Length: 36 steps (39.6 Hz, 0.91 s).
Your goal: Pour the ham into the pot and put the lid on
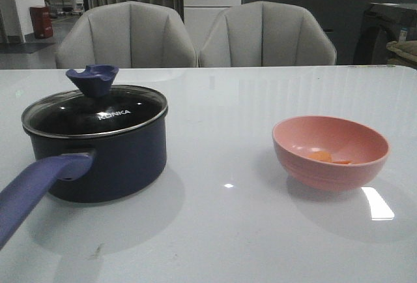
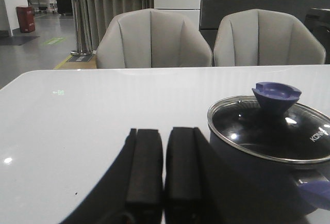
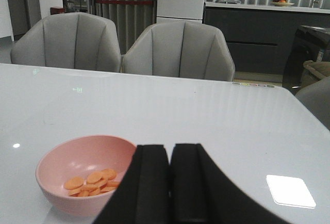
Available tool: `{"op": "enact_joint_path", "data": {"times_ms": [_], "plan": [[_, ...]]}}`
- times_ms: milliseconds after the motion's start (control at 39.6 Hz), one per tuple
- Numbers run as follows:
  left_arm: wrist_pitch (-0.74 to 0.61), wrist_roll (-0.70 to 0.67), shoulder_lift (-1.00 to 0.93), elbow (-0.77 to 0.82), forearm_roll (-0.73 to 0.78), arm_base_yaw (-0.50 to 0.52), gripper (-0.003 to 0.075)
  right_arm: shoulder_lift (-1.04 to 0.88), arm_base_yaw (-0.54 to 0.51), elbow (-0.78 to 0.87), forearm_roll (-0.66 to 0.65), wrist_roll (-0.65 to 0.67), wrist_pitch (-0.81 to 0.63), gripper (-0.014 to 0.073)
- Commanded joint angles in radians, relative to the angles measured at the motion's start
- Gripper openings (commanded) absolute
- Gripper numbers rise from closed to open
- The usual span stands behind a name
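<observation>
- Pot [image 1: 104, 159] on the left part of the white glossy counter [image 1: 221, 231]; dark navy body, upright.
- Long lavender-blue handle [image 1: 36, 188] pointing toward the near left edge of the front view.
- Lid [image 1: 94, 110] seated on the pot rim, glass with steel edge, white "KONKA" lettering readable; dark blue flared knob [image 1: 92, 78] upright at centre.
- Pink bowl [image 1: 330, 151] on the right part of the counter, well apart from the pot, upright.
- Ham [image 3: 92, 181] inside the pink bowl: small flat orange-tan slices heaped on the bowl floor; only a sliver visible over the rim in the front view.
- Left end effector [image 2: 164, 170] low over the counter, just beside the pot on the side away from the bowl; black fingers [image 2: 145, 167] pressed nearly together, clenched on nothing.
- Right end effector [image 3: 170, 180] low over the counter, just beside the pink bowl; fingers [image 3: 149, 180] closed against each other, gripping nothing.
- Neither end effector visible in the front view.
- Two grey upholstered chairs [image 1: 127, 35] behind the far edge of the counter.
- Bright rectangular light reflection [image 1: 378, 203] on the counter near the bowl.
</observation>
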Motion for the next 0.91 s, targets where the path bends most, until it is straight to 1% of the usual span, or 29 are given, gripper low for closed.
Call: {"op": "enact_joint_path", "data": {"times_ms": [0, 832, 883], "plan": [[-0.080, -0.006, -0.019, 0.031, -0.008, -0.006, 0.0115, -0.009, -0.005, 0.011, -0.001, -0.003, -0.079, 0.0136], [-0.080, -0.006, -0.019, 0.031, -0.008, -0.006, 0.0115, -0.009, -0.005, 0.011, -0.001, -0.003, -0.079, 0.0136], [-0.113, -0.006, -0.019, 0.031, -0.008, -0.006, 0.0115, -0.009, -0.005, 0.011, -0.001, -0.003, -0.079, 0.0136]]}}
